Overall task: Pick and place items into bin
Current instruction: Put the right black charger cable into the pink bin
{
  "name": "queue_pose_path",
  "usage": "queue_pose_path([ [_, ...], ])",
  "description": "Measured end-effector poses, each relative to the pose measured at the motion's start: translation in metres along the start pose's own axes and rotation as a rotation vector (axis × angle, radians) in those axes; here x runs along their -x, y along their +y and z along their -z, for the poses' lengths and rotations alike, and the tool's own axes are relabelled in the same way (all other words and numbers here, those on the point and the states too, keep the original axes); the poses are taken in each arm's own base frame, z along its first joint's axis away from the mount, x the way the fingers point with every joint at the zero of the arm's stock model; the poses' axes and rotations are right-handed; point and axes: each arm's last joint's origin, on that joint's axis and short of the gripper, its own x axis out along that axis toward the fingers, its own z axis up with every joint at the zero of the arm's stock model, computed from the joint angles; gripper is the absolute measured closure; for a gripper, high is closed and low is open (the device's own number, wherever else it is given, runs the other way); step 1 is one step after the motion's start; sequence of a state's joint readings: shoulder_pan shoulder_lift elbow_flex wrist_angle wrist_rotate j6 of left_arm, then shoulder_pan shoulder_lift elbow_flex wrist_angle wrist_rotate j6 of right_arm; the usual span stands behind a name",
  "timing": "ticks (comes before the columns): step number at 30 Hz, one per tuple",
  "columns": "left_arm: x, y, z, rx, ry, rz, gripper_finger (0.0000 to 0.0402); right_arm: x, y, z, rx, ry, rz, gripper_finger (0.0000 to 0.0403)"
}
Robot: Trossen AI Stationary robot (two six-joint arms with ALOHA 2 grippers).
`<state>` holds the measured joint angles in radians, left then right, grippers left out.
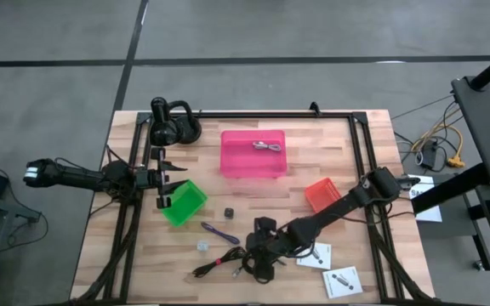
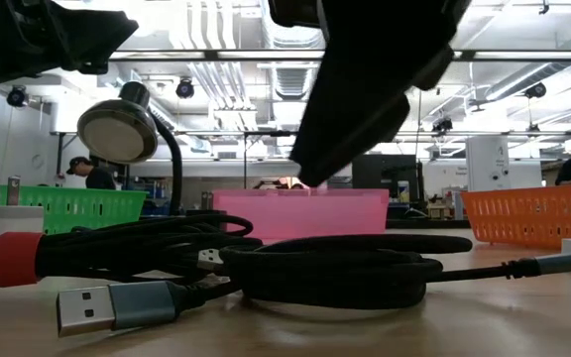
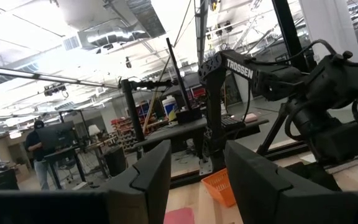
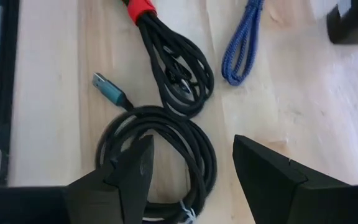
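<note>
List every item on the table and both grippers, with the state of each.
pink bin: upright, holds the short silvery cable.
black coiled cable: coiled on the table, under the right gripper.
purple cable: folded, loose on the table.
tiny dark cube: loose on the table.
two flat white packets: lying flat.
right gripper: open, empty.
left gripper: open, empty, by the green basket.
</note>
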<state>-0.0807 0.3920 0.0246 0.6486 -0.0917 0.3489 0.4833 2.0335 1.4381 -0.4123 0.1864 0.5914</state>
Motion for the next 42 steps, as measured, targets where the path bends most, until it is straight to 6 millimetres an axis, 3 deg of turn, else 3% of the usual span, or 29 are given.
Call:
queue_pose_path([
  [27,0.000,0.000,0.000,0.000,-0.002,-0.001,0.0265,-0.007,-0.006,0.013,-0.043,0.031,0.050,0.0197],
  [34,0.000,0.000,0.000,0.000,0.001,0.000,0.0265,-0.036,-0.006,0.022,-0.027,0.063,0.064,0.0197],
  [42,0.000,0.000,0.000,0.000,0.000,0.000,0.0265,-0.039,-0.004,0.020,-0.024,0.069,0.064,0.0197],
])
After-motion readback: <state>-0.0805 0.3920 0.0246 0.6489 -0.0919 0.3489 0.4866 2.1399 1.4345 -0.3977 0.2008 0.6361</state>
